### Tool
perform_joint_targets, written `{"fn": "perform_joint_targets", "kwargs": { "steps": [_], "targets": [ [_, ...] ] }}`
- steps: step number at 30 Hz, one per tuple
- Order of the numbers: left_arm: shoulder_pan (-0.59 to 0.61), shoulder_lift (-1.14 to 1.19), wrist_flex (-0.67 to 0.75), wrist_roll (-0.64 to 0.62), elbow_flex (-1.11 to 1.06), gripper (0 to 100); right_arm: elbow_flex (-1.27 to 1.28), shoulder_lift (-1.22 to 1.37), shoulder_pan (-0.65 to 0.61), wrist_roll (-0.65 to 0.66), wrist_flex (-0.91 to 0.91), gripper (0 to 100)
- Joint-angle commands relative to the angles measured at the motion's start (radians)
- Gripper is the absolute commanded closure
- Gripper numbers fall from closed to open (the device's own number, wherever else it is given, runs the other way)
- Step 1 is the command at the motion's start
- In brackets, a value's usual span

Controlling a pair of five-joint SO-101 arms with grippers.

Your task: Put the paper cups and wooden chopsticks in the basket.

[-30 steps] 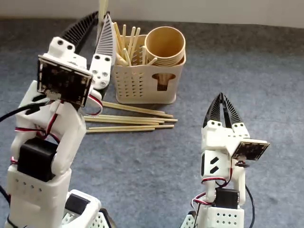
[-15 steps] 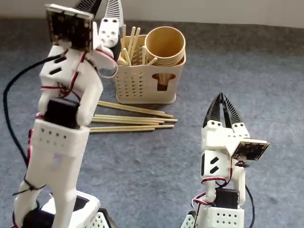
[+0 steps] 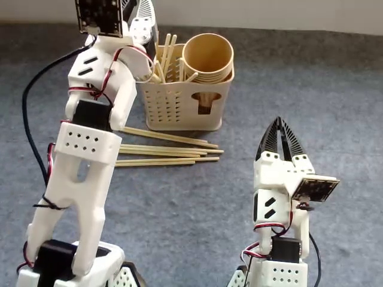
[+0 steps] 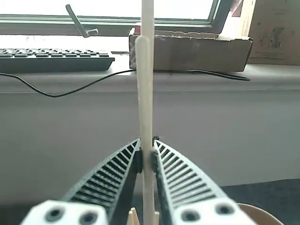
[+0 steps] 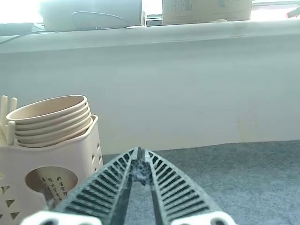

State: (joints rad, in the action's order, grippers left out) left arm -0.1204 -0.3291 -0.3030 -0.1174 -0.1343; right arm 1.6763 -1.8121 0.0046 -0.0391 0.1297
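Several chopsticks (image 3: 164,152) lie on the carpet beside the basket (image 3: 179,110), waiting; the cups (image 3: 207,57) are already in. My left gripper (image 4: 146,146) pinches two sticks (image 4: 145,84) upright over the basket. My right gripper (image 5: 139,164) rests closed, empty.

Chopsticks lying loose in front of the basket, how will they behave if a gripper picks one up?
The loose chopsticks look thin, straight and wooden: probably stiff and very light. They lie close together on the grey mat, so a pinch may well catch two. The mat looks fuzzy, so rolling seems unlikely.
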Motion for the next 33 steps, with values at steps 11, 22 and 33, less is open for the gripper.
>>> {"fn": "perform_joint_targets", "kwargs": {
  "steps": [11, 22, 33],
  "targets": [
    [0.016, 0.033, -0.055, -0.011, -0.025, 88, 0.153, 0.007, -0.008, 0.012, 0.004, 99.3],
    [0.019, 0.028, -0.368, -0.005, 0.139, 88, 0.153, 0.007, -0.008, 0.012, 0.004, 99.3],
    [0.019, -0.189, -0.655, -0.003, 0.140, 88, 0.153, 0.007, -0.007, 0.012, 0.004, 99.3]
  ]
}}
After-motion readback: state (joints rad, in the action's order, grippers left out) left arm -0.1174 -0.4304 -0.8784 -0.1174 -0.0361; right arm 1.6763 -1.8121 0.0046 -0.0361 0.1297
